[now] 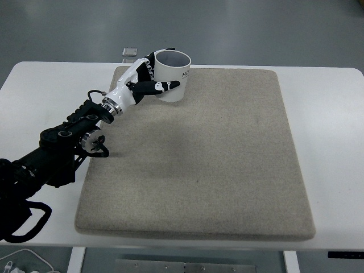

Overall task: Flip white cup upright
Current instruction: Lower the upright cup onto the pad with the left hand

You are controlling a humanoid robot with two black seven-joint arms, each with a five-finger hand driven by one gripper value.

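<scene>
A white cup (175, 77) is held mouth-up above the far left part of the beige mat (216, 153), with dark lettering on its side. My left hand (149, 79) wraps around the cup from the left: the thumb (162, 86) lies across the near side and the other fingers curl behind the far side. The black left arm (62, 142) runs in from the lower left edge. No right arm shows.
The mat lies on a white table (330, 114). A small grey square object (130, 52) sits at the table's far edge, just beyond the mat's far left corner. White cables (23, 264) hang below the table's near left edge.
</scene>
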